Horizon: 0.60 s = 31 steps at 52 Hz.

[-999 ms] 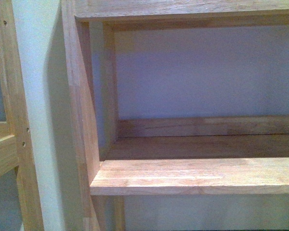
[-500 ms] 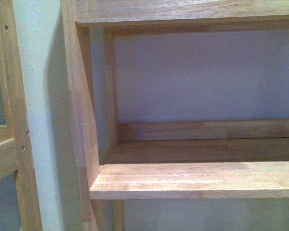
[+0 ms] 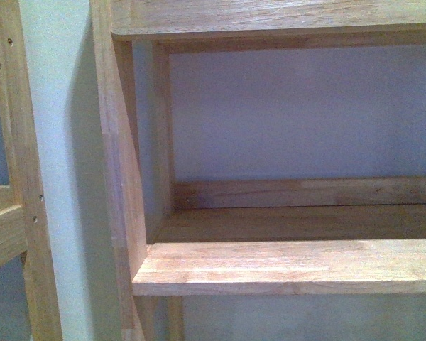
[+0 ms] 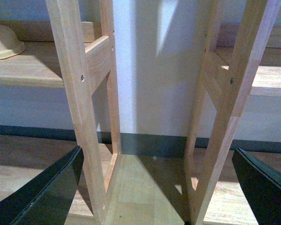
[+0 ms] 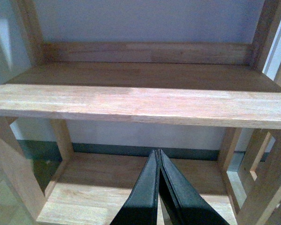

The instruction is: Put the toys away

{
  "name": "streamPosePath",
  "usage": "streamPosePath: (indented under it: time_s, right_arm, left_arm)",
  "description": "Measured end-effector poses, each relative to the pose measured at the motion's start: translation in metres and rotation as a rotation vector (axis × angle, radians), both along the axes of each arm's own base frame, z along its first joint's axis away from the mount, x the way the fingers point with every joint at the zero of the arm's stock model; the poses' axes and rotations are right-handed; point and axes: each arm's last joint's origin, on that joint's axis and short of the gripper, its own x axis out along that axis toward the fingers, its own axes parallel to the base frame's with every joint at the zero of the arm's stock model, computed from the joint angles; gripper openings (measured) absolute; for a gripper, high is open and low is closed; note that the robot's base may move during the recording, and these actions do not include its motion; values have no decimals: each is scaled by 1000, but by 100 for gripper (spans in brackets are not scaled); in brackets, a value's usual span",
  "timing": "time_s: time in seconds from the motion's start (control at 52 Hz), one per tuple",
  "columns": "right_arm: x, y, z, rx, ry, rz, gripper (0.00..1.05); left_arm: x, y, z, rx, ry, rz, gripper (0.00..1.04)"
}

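No toys show in any view. In the left wrist view my left gripper (image 4: 157, 154) is open, its two dark fingers (image 4: 51, 192) spread wide with nothing between them, facing the wooden uprights (image 4: 82, 93) of two shelf units. My right gripper (image 5: 158, 152) is shut, its dark fingers pressed together and holding nothing. It points at the low board (image 5: 131, 197) under a bare wooden shelf (image 5: 140, 103). Neither arm appears in the front view, which is filled by a bare shelf (image 3: 284, 266).
A pale yellow rounded object (image 4: 3, 43) rests on the shelf of the neighbouring unit; I cannot tell what it is. A narrow gap with white wall (image 3: 57, 177) separates the two units. Dark skirting (image 4: 154, 145) runs along the wall base.
In the front view the shelf has slid slightly lower in the frame than one second ago. It has barely moved in the last half second.
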Motion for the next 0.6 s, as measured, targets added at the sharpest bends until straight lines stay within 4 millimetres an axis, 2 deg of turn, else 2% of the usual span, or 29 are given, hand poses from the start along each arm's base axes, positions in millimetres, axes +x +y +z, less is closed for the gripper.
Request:
streamPosePath:
  time_s: [0.211, 0.596]
  right_arm:
    - [0, 0, -19, 0, -1, 0, 4]
    - [-1, 0, -37, 0, -3, 0, 4]
  left_arm:
    - [0, 0, 0, 0, 0, 0, 98]
    - [0, 0, 0, 0, 0, 0, 98]
